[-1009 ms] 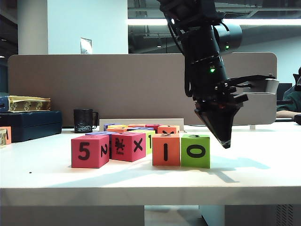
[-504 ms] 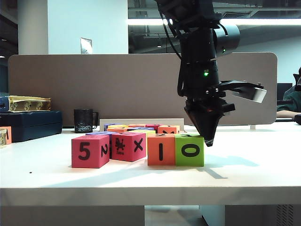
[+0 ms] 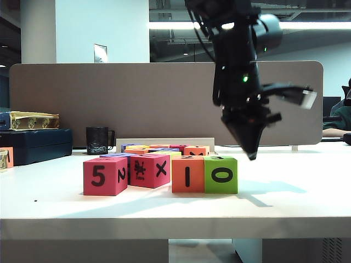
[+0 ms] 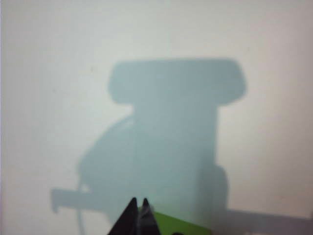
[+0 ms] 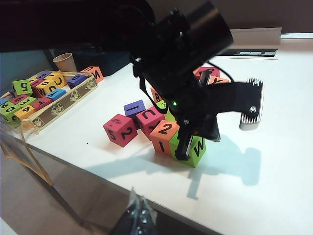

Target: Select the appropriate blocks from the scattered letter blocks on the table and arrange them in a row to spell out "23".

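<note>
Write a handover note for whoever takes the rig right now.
Left gripper: shut, empty, hovering just above and right of the green block.
Right gripper: raised high above the table, well clear of the blocks; jaws unclear.
Done: orange block and green block touch side by side in a row up front; orange shows 2 on top.
Left: green's top is hidden, so confirm it reads 3, then retract.

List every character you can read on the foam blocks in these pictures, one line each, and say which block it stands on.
"5", front, and "2", side: red block.
"X", with a blurred mark beside it: pink-red block.
"I" or "1", front; "2" on top: orange block.
"O" or "0", front: lime green block.
Rear blocks and box blocks: mostly too small or blurred.
</note>
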